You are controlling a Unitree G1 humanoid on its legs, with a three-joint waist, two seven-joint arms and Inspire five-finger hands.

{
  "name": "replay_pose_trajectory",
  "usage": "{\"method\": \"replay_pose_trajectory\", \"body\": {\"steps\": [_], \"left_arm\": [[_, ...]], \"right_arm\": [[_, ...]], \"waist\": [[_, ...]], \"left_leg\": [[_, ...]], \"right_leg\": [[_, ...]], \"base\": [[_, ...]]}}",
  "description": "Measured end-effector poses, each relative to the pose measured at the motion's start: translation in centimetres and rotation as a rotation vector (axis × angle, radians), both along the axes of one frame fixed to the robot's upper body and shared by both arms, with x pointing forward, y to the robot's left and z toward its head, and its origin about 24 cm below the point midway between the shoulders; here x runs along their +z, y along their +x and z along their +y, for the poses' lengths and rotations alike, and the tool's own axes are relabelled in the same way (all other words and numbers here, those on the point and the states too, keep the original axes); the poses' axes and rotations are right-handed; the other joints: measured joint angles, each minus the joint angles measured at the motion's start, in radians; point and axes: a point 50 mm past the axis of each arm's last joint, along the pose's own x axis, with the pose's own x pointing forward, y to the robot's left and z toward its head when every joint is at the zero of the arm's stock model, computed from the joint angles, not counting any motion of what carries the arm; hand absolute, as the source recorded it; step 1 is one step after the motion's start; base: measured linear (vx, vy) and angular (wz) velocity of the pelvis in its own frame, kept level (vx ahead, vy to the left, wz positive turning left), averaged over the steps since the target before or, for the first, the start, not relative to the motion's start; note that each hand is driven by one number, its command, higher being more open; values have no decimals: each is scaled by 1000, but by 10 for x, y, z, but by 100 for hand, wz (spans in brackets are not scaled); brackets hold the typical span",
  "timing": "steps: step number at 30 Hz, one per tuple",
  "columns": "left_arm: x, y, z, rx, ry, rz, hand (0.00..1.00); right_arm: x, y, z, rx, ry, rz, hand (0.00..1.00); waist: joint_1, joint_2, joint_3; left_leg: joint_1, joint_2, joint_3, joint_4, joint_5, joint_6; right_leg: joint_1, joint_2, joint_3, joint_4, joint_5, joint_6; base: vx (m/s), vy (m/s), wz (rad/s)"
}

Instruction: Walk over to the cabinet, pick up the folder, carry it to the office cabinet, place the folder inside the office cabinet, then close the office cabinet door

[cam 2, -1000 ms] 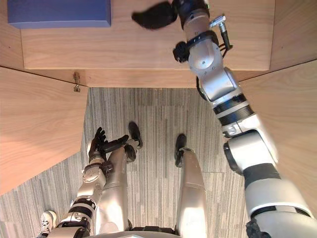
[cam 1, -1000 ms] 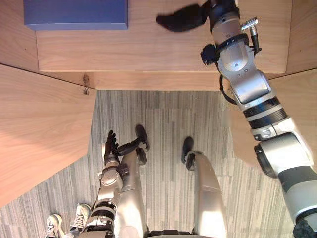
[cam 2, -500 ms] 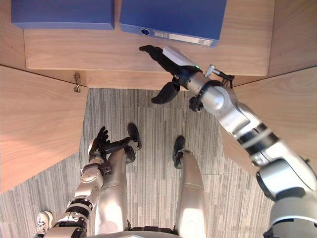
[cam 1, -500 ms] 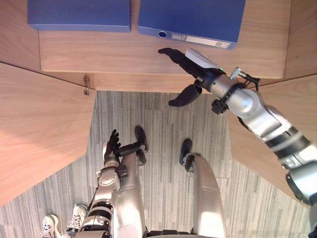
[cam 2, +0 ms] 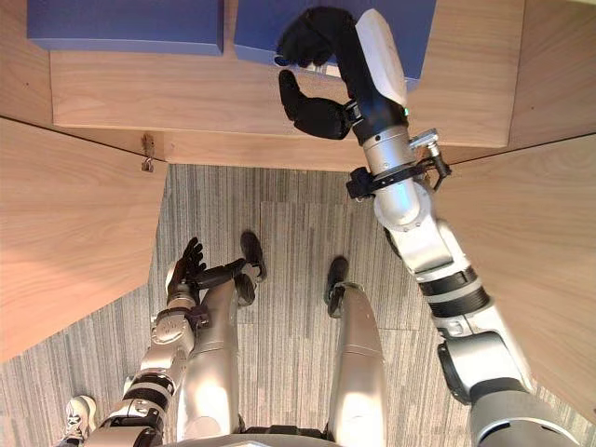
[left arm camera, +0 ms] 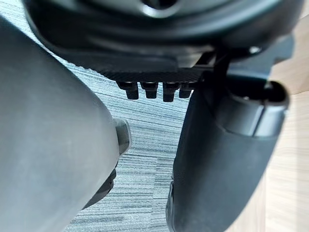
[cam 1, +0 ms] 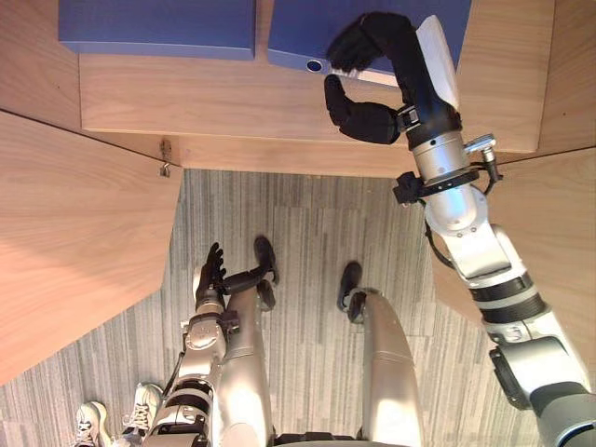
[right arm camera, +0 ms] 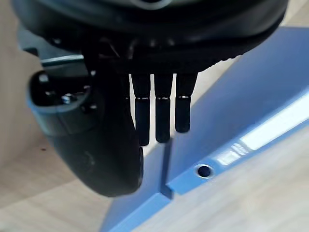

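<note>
Two blue folders lie flat on the wooden cabinet shelf (cam 1: 186, 102). My right hand (cam 1: 396, 51) reaches over the right-hand blue folder (cam 1: 293, 28), at its spine end. The fingers curl down onto its top face and the thumb (cam 1: 358, 119) comes up in front of the spine, just below the ring hole. In the right wrist view the fingers (right arm camera: 161, 116) hang over the folder (right arm camera: 241, 96) and the thumb (right arm camera: 96, 140) sits by its corner. My left hand (cam 1: 209, 270) hangs low at my side, fingers straight, holding nothing.
The second blue folder (cam 1: 158, 23) lies to the left on the same shelf. An open wooden door (cam 1: 74, 233) stands at the left with a small metal fitting (cam 1: 163, 158) at its top corner; another wooden panel (cam 1: 568, 233) stands at the right. A person's shoes (cam 1: 112, 424) show at the lower left.
My right hand rose from the shelf's front edge onto the right folder's spine end, and its fingers went from straight to curled over it. The left hand stayed still.
</note>
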Motion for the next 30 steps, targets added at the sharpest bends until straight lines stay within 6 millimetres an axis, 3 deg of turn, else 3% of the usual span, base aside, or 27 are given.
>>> {"method": "replay_pose_trajectory", "body": {"steps": [15,19,30], "left_arm": [[27,8,10,108,-21,-152,100],[27,8,13,125,-19,-150,100],[25,7,13,148,-46,-148,100]], "right_arm": [[12,31,-2,-283,23,-39,0],[22,36,-9,-335,42,-48,0],[47,46,-18,-436,-1,-106,0]], "waist": [[24,1,1],[34,3,3],[35,4,6]], "left_leg": [[-169,0,-16,72,5,0],[-195,-1,-22,82,13,13],[-213,-24,-21,79,13,6]], "right_leg": [[-175,-17,1,107,-11,-3],[-196,-19,-3,117,-11,-3],[-216,-48,-8,133,-15,3]], "base": [[-21,-22,2],[0,0,0],[-3,-9,6]]}}
